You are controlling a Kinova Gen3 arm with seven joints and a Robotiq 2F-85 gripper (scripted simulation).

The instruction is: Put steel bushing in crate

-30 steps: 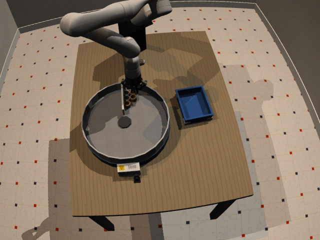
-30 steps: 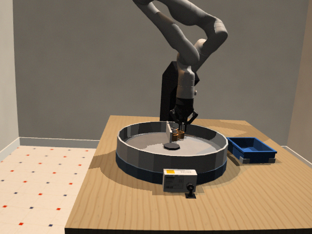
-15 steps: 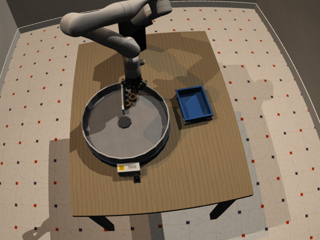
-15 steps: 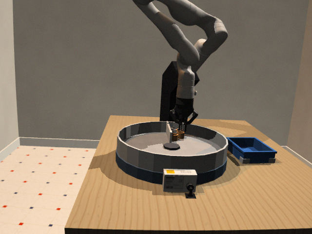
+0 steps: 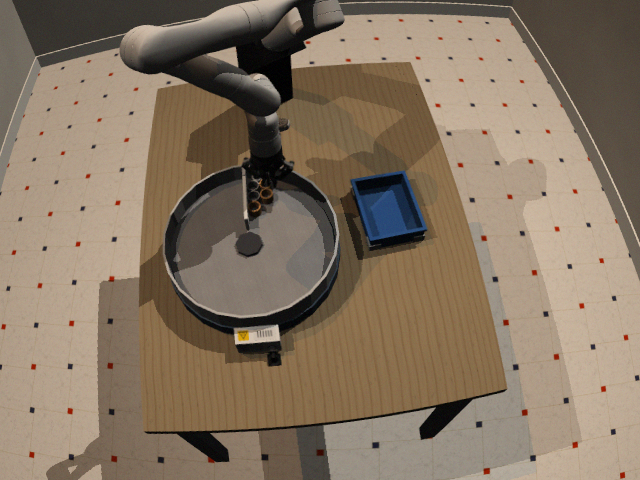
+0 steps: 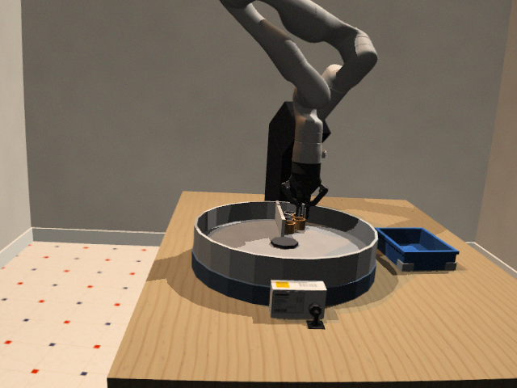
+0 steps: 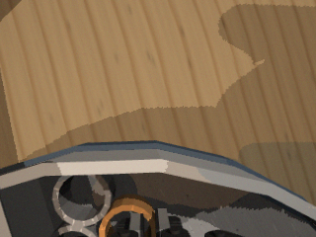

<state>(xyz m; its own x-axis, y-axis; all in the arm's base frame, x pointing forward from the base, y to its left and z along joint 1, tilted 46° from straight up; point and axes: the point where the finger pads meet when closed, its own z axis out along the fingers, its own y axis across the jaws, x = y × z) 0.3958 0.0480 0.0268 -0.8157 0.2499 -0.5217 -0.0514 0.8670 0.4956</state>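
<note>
Small black stand: on the wooden surface, nearest the exterior view, just before a box.
White-topped box: yellow warning label; stands beside the turning table.
Turning table: round, grey raised rim, dark blue base.
Hub: dark, many-sided, at the turning table's middle.
Blue crate: open-topped, on the surface, well apart from the end effector.
Divider: pale, upright, running inward from near the far rim.
Copper-coloured bushings, two: upright beside the divider, hub side of the group.
Steel bushings, two: upright on the turning table, between divider and copper-coloured pieces; the task's kind, outside the crate.
Third copper-coloured bushing: upright, beside the steel pair.
End effector: pointing down, closed on this third bushing's wall, one finger inside the ring, one outside.
Grey arm: above, reaching from the far side.

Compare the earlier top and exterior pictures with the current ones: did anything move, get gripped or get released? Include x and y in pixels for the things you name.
Nothing visibly changed. The gripper (image 5: 268, 181) (image 6: 304, 215) (image 7: 149, 222) stays low at the bushings, with no visible new grasp or release. The turning table (image 5: 258, 284) (image 6: 287, 271) (image 7: 114, 167) shows no visible turn, and the crate (image 5: 390, 211) (image 6: 426, 260) stays put, with no bushing visible inside.
</note>
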